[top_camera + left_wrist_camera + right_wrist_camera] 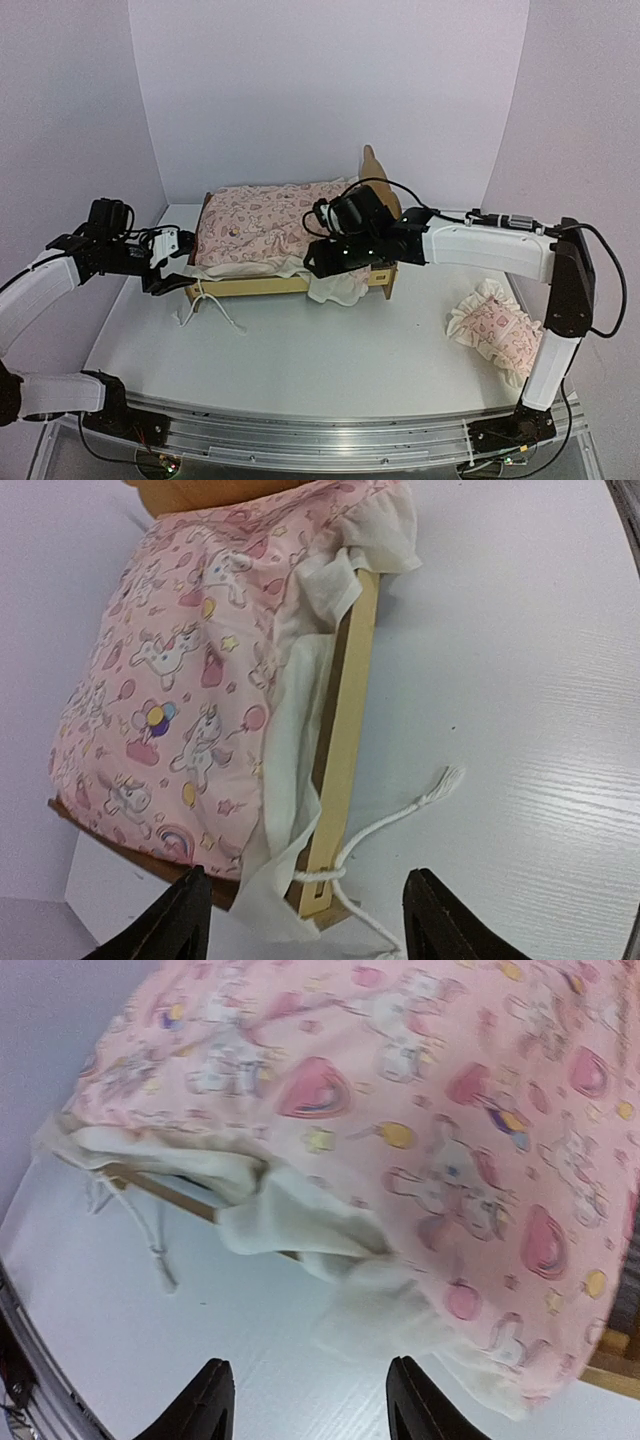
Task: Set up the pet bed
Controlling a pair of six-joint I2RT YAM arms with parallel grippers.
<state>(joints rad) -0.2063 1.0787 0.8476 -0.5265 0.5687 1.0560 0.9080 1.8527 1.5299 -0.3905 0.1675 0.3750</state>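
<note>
Presently the pet bed [255, 287] stands toward 12 o'clock on the table [300, 365], its headboard [377, 172] at the 3 o'clock end. A pink quilt [265, 225] lies over it, cream lining spills past the near rail, and a white cord [215, 308] trails from the 9 o'clock end. The left gripper [305, 880], released and empty, sits just off that end; the right gripper [307, 1370], likewise spread and empty, hovers by the quilt's 5 o'clock corner, and a ruffled pillow [495, 330] lies well apart at 4 o'clock.
</note>
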